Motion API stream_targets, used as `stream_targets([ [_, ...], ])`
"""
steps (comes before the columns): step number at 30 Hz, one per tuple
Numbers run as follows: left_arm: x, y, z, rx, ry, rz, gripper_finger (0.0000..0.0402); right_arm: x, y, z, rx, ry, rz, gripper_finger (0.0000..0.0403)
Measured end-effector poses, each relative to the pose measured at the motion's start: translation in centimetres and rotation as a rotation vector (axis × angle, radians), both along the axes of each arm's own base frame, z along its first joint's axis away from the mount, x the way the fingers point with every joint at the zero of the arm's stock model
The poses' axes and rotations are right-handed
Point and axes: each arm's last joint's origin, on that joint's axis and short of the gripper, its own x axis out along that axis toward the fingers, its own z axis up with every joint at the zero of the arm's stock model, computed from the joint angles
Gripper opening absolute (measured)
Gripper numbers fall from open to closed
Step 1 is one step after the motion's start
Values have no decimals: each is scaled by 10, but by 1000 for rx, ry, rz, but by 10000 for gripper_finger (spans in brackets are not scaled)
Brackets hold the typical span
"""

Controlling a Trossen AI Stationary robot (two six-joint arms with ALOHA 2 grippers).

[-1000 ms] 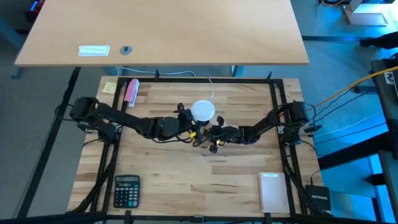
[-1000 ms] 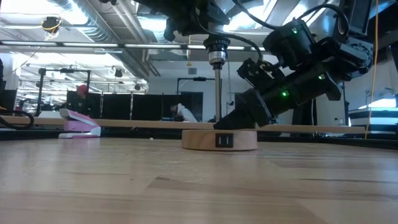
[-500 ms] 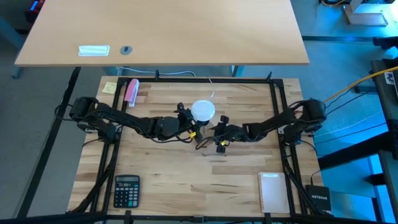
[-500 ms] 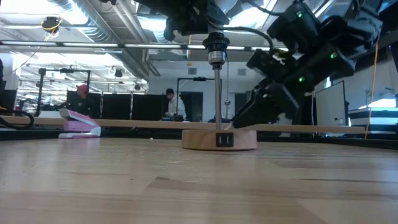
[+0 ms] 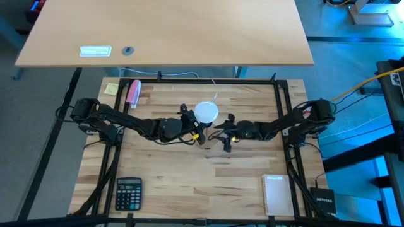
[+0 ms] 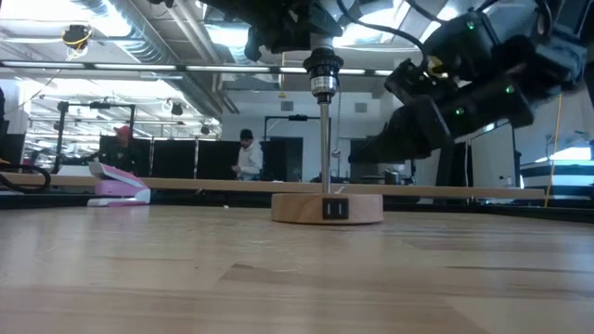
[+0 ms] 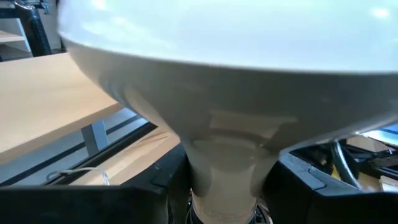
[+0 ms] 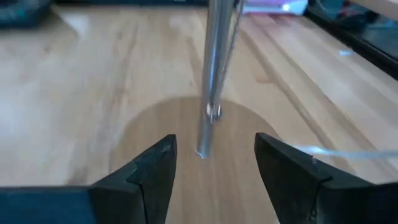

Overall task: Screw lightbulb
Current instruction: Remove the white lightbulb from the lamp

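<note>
The white lightbulb (image 5: 206,113) stands globe up over the black socket (image 6: 321,67) of a lamp. The lamp has a metal post (image 6: 324,139) on a round wooden base (image 6: 327,208). My left gripper (image 5: 199,121) reaches in from the table's left and is shut on the bulb. In the low view the bulb is hidden above that arm. My right gripper (image 5: 219,133) hovers open just right of the post. In its wrist view its fingers (image 8: 155,171) stand apart on either side of the post (image 8: 214,68), clear of it. My left gripper pinches the bulb's narrow neck (image 7: 227,165) between its two fingers (image 7: 163,186), just under the globe. The fingers come in roughly level from the table's left. The bulb stays upright. The fingers hide where its screw base meets the socket.
A calculator (image 5: 128,192) lies near the front left and a white box (image 5: 276,192) near the front right. A pink object (image 5: 133,93) and a yellow note (image 5: 112,88) sit at the far left. A person (image 6: 246,158) stands in the room behind.
My right gripper has opened and come off the lamp post low near the base. It has drawn back toward the table's right edge and risen. My left gripper and the bulb have kept their place.
</note>
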Motion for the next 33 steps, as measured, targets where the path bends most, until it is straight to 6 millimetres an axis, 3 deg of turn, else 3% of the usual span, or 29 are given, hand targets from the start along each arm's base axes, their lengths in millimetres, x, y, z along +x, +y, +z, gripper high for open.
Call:
stream_targets([
  [12, 0, 0, 0, 0, -1, -4, 155, 45, 2, -33, 17, 19, 7, 211],
  [15, 0, -1, 0, 0, -1, -5, 156, 46, 0, -34, -2, 24, 6, 174],
  [21, 0, -4, 0, 9, 6, -16, 158, 46, -1, -35, -4, 40, -2, 45],
  [22, 0, -5, 0, 9, 6, -17, 158, 46, -1, -35, -5, 40, -1, 39],
  [28, 0, -6, -6, 11, 37, -42, 170, 46, -1, -35, -6, 45, 2, 43],
  [33, 1, -5, -5, -13, 19, -70, 221, 46, -1, -35, -5, 46, 5, 43],
])
